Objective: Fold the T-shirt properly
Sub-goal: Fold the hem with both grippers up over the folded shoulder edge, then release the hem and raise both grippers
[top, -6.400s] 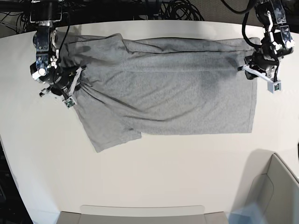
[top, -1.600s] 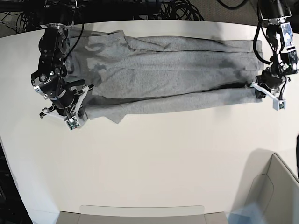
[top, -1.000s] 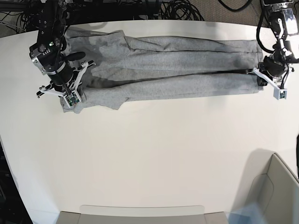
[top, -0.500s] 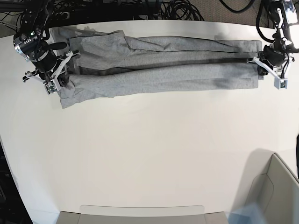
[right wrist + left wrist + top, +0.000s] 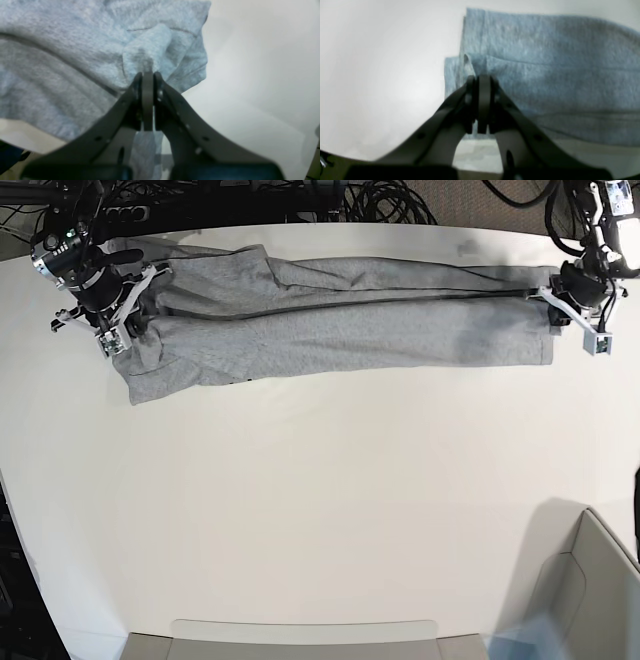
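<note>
The T-shirt (image 5: 340,330) lies along the far edge of the table (image 5: 320,520), stretched into a long narrow band between the two arms. One lengthwise fold looks done: the near half is doubled over the far half, with a dark crease line running along the middle. The near long edge is fairly straight. The end by the right gripper is messier, with a sleeve flap sticking out toward the near side.

Left gripper (image 5: 568,298) is clamped on the shirt's corner at the hem end; in the left wrist view the jaws are pressed together with grey cloth (image 5: 545,75) pinched at the tips. Right gripper (image 5: 112,330) is likewise closed on a bunched fold of cloth (image 5: 150,50) at the sleeve end.

Judged progress: early to middle. Left to do: release, tidy the sleeve, then fold the band crosswise, probably more than once, into a compact stack.

Hard to tell: both wrist views are blurred, so how many layers each pincer holds is unclear. Lettering is not visible anywhere. The collar is not made out. The far edge of the shirt sits close to the table edge and the dark cables (image 5: 380,200); whether any cloth hangs over cannot be told. A light bin (image 5: 590,590) is cut off at the near corner.
</note>
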You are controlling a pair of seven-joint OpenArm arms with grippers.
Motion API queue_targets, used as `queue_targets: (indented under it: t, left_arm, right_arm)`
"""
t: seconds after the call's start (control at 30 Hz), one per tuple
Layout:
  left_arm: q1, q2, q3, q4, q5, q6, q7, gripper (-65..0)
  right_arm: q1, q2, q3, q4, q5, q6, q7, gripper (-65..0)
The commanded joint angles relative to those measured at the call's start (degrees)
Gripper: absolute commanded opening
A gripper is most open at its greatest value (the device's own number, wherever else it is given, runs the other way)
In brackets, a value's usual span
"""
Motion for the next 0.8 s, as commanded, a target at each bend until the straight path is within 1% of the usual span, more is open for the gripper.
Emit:
queue_targets:
  t: [0.0,0.03,0.07,0.1,0.13,0.17,0.23,0.3,0.37,0.43,0.47,0.57,0.6,0.67,0.77]
  left_arm:
    - [-0.1,-1.0,-0.4,0.7,0.2,0.3,-0.9,-65.0]
    - [-0.1,-1.0,-0.4,0.7,0.2,0.3,-0.9,-65.0]
    - [-0.1,-1.0,-0.4,0.7,0.2,0.3,-0.9,-62.9]
    - [-0.1,-1.0,-0.4,0.7,0.2,0.3,-0.9,-58.7]
    - [-0.1,-1.0,-0.7,0.8,0.1,0.3,-0.9,-54.3]
    - [-0.1,-1.0,-0.9,1.0,0.1,0.3,-0.9,-49.3]
    - [0.0,-1.1,-0.9,1.3,-0.1,0.3,-0.9,-43.7]
    - [0.9,-1.3,-0.7,2.0,-0.1,0.3,-0.9,-42.6]
    - [0.8,-1.3,-0.5,2.0,-0.1,0.2,-0.9,-42.5]
    - [0.6,-1.3,-0.5,1.2,-0.1,0.2,-0.9,-42.4]
    - [0.6,-1.3,-0.4,0.7,-0.2,0.2,-0.9,-42.1]
    - [0.3,-1.4,-0.4,-1.8,-0.1,0.2,-1.2,-41.0]
    - [-0.4,-1.6,-0.4,-3.0,-0.1,0.2,-1.2,-40.9]
    - [-1.8,-2.8,-0.1,-5.3,-0.2,0.2,-1.2,-40.9]
    - [-3.2,-4.3,2.8,-8.9,-0.2,0.1,-1.7,-40.9]
  right_arm:
    - [-0.1,0.6,0.3,1.1,0.2,0.5,1.0,-65.0]
    - [-0.6,0.6,0.3,1.1,0.2,0.5,1.0,-65.0]
    - [-0.6,0.7,0.3,1.1,0.2,0.5,1.0,-65.0]
    - [-0.6,0.7,0.3,1.1,0.2,0.5,1.0,-65.0]
    - [-0.6,0.7,0.3,1.1,0.2,0.5,1.0,-62.3]
    - [-0.6,0.7,0.3,1.1,0.2,0.5,1.0,-57.6]
    - [-0.8,0.7,0.3,1.1,0.2,0.6,1.0,-49.9]
    - [-0.9,0.7,0.1,1.1,0.2,1.9,1.0,-43.4]
    - [-0.6,0.7,0.3,0.9,0.3,5.1,1.0,-39.2]
    - [-0.6,0.8,0.3,0.7,0.3,7.7,1.0,-37.6]
    - [-0.5,0.8,0.3,0.6,0.3,8.4,1.0,-37.6]
    - [-0.5,0.9,0.3,0.6,0.3,8.4,1.0,-37.6]
    - [-0.5,1.4,0.1,0.6,0.3,8.4,1.0,-37.6]
    - [-0.1,1.8,-0.1,0.5,0.3,8.4,0.8,-37.6]
    - [-0.1,2.6,-0.1,-0.5,0.3,8.4,0.9,-37.6]
